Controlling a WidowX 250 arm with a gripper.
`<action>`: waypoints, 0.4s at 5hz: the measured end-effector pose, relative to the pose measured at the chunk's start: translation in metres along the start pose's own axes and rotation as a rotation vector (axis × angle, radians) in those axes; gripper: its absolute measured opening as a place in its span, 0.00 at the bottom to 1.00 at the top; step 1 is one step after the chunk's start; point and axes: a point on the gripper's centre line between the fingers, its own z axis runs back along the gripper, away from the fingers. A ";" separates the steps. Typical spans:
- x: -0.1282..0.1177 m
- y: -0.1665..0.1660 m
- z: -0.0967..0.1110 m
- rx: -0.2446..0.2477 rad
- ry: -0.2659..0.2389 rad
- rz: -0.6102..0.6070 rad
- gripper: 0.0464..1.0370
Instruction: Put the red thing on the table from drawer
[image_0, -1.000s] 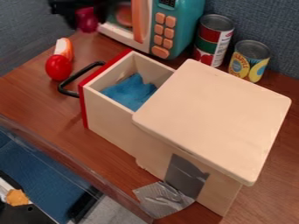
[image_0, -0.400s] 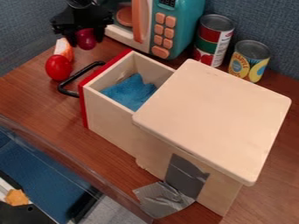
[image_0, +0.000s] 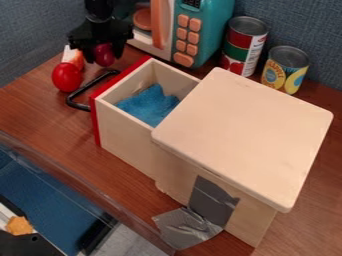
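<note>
We see the gripper (image_0: 103, 56) at the upper left of the view, hanging down over the far part of the table (image_0: 40, 117), in front of the toy microwave (image_0: 215, 25) and up beyond the drawer's handle. Its fingers stand partly apart, one on each side of the dark red thing (image_0: 105, 55), and we take it to be held between them, outside the drawer (image_0: 127, 135). Below and to the left of it in our view, a brighter red, rounded object (image_0: 67, 77) lies on the table, just beside the black handle (image_0: 83, 95). Behind that we make out a white and orange piece (image_0: 75, 57), partly hidden by the gripper. The drawer is pulled out of the wooden cabinet (image_0: 247, 135), its red front (image_0: 96, 122) facing left, and we can look down on a crumpled blue cloth (image_0: 150, 105) inside it. Dark grey tape (image_0: 212, 200) covers part of the cabinet's near side, with a wrinkled silvery piece (image_0: 187, 229) at its foot. Past the cabinet, we find two upright cans near each other: a red and green one (image_0: 244, 47) beside the microwave, and a shorter yellow one (image_0: 285, 70) to its right.
</note>
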 end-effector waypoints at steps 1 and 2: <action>-0.005 0.003 -0.007 0.034 0.037 0.008 0.71; -0.009 0.008 -0.007 0.070 0.065 0.017 0.96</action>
